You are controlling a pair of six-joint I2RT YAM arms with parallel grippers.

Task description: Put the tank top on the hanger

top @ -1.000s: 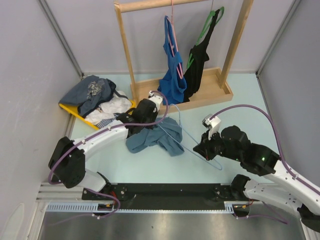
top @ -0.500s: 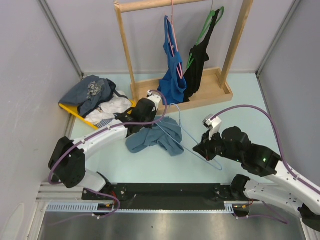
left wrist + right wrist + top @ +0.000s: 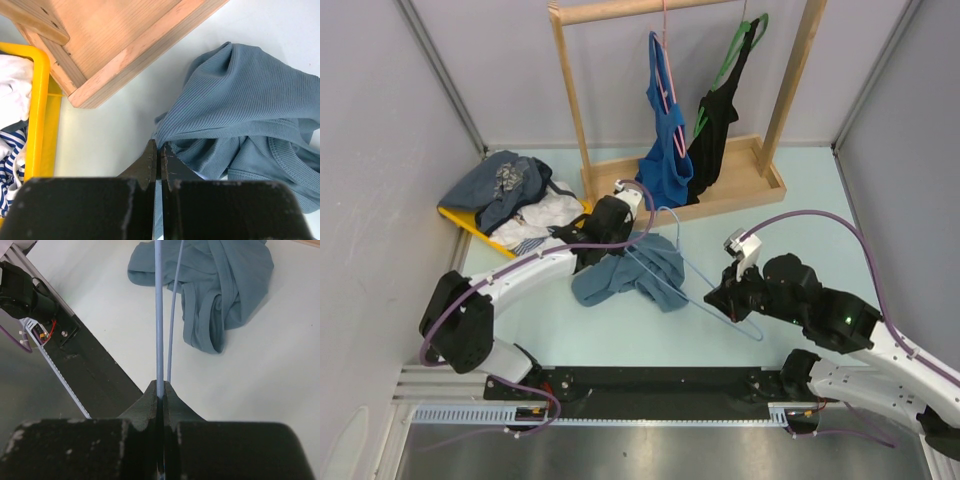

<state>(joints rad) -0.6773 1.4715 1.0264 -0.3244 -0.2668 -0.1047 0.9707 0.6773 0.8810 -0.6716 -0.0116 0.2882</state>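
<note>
The dusty teal tank top (image 3: 630,277) lies crumpled on the table in front of the rack; it also shows in the left wrist view (image 3: 245,90) and the right wrist view (image 3: 220,270). My left gripper (image 3: 603,243) sits at its left edge, and in its wrist view (image 3: 160,146) the jaws are shut on a fold of the fabric. My right gripper (image 3: 720,295) is shut on the pale blue wire hanger (image 3: 692,268), which slants from it across the tank top's right side. In the right wrist view (image 3: 161,387) the hanger wire (image 3: 159,315) runs straight out of the closed jaws.
A wooden rack (image 3: 740,190) stands behind, its base corner close to my left gripper (image 3: 115,40). A royal-blue top on a pink hanger (image 3: 665,150) and a black top on a green hanger (image 3: 715,130) hang there. A yellow bin of clothes (image 3: 455,218) sits left.
My right gripper has hardly moved, and the hanger is about where it was. The left gripper has stayed where it was.
</note>
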